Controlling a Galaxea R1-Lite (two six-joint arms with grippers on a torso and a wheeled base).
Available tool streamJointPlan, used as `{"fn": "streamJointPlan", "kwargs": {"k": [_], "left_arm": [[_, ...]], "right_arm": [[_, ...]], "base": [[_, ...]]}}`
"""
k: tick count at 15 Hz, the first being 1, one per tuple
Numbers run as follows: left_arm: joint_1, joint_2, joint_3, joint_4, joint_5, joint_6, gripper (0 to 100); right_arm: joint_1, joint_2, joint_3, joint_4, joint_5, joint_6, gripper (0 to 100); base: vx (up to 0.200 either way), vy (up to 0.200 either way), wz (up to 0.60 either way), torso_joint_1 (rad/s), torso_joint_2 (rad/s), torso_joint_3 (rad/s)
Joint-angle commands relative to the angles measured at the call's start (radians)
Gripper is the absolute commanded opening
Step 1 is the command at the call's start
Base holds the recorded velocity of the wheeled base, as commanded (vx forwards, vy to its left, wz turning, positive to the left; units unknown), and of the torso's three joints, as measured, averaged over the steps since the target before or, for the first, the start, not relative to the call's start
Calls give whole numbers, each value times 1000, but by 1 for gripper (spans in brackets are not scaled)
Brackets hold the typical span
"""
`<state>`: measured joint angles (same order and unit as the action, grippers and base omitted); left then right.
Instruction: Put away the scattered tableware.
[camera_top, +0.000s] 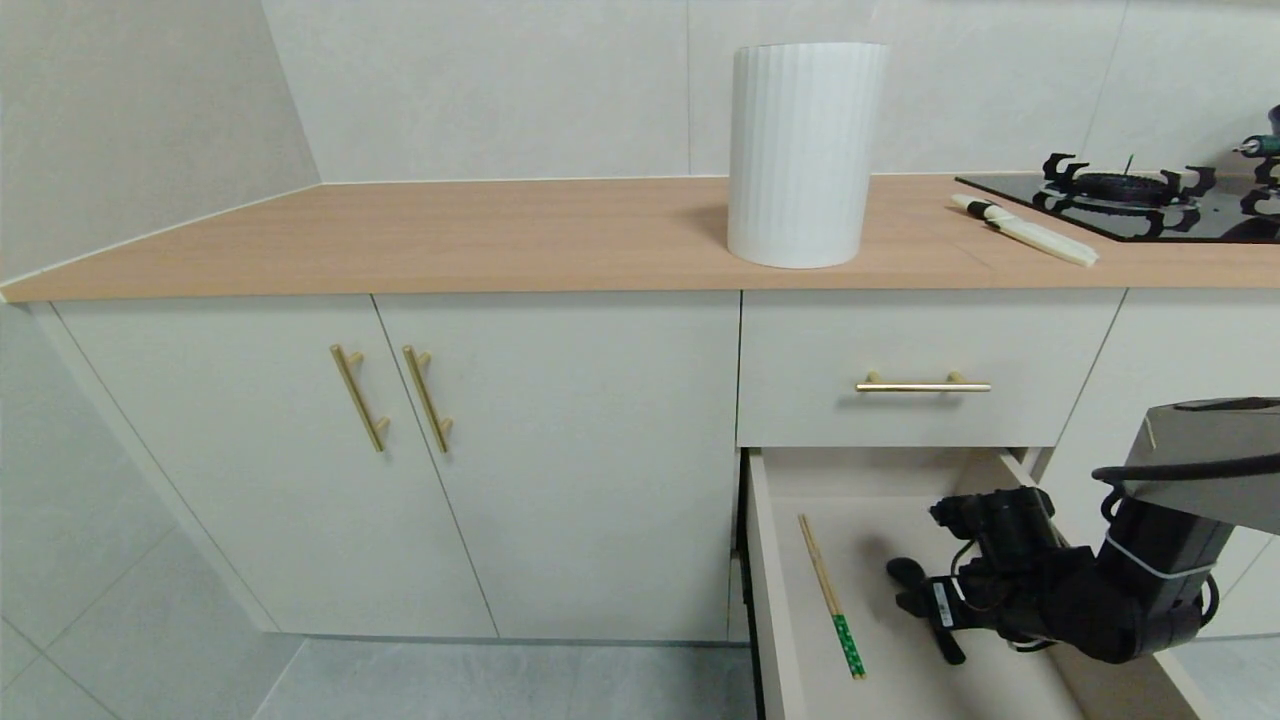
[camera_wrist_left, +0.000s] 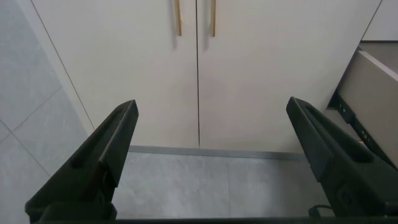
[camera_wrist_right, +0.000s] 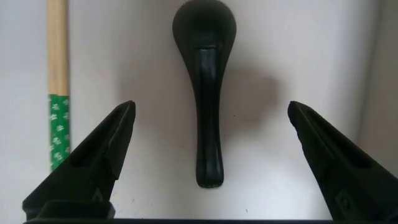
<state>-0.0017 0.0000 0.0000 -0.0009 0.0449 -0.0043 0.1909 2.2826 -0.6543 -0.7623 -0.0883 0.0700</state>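
The lower drawer (camera_top: 768, 560) stands pulled out. On its floor lie a pair of wooden chopsticks (camera_top: 830, 600) with green ends and a black spoon (camera_top: 905, 570). My right gripper (camera_top: 925, 612) is inside the drawer, open, just above the spoon. In the right wrist view the spoon (camera_wrist_right: 205, 93) lies flat between the spread fingers of the right gripper (camera_wrist_right: 210, 107), untouched, with the chopsticks (camera_wrist_right: 58, 93) beside it. A white wrapped utensil (camera_top: 1025, 230) rests on the wooden counter near the stove. My left gripper (camera_wrist_left: 211, 102) hangs open low before the cabinet doors, holding nothing.
A tall white ribbed container (camera_top: 805, 155) stands on the counter (camera_top: 450, 235). A black gas stove (camera_top: 1130, 200) sits at the right. The upper drawer (camera_top: 922, 385) is closed. The double cabinet doors (camera_top: 400, 400) with gold handles are closed, grey tiled floor below.
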Motion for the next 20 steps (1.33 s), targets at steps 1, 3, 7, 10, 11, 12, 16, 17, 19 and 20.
{"fn": "streamJointPlan", "kwargs": {"k": [1,3,7,10,11,12,16,17,19,20], "left_arm": [[0,0,0,-1,1,0,100],[0,0,0,-1,1,0,100],[0,0,0,-1,0,0,100],[0,0,0,-1,0,0,100],[0,0,0,-1,0,1,100],[0,0,0,-1,1,1,100],[0,0,0,-1,0,0,100],[0,0,0,-1,0,0,100],[0,0,0,-1,0,-2,100],[0,0,0,-1,0,-5,100]], "right_arm": [[-1,-175,77,8,4,11,100],[1,-337,120,57,5,11,100],[7,-660,151,321,22,13,100],[65,-885,147,598,71,13,100],[81,-931,140,661,73,11,100],[88,-946,136,684,73,11,100],[156,-1029,102,827,73,7,100],[168,-1032,97,839,73,7,100],[187,-1035,97,861,71,7,100],[196,-1037,99,877,71,5,100]], "base": [[0,0,0,0,0,0],[0,0,0,0,0,0],[0,0,0,0,0,0],[0,0,0,0,0,0],[0,0,0,0,0,0],[0,0,0,0,0,0],[0,0,0,0,0,0],[0,0,0,0,0,0],[-100,0,0,4,4,-1],[-200,0,0,2,7,-2]]}}
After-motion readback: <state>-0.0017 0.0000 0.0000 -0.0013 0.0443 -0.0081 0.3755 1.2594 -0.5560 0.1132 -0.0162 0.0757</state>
